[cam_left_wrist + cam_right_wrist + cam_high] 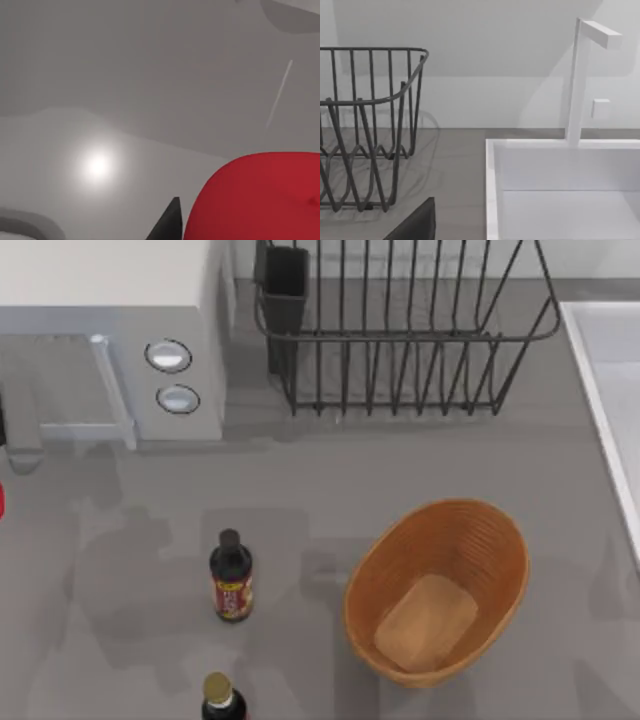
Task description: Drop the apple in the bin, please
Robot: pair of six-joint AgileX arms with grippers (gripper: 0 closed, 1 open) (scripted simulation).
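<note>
The apple sits close against a dark fingertip in the left wrist view; whether the left gripper pinches it I cannot tell. On the grey counter, the empty bin lies right of a sauce bottle, below the dish rack.

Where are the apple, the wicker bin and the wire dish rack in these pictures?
apple point(260, 200): left wrist view, on its smooth red skin.
bin point(500, 550): top view, on the ribbed inner wall.
dish rack point(400, 337): top view, on the front rim wire.
</note>
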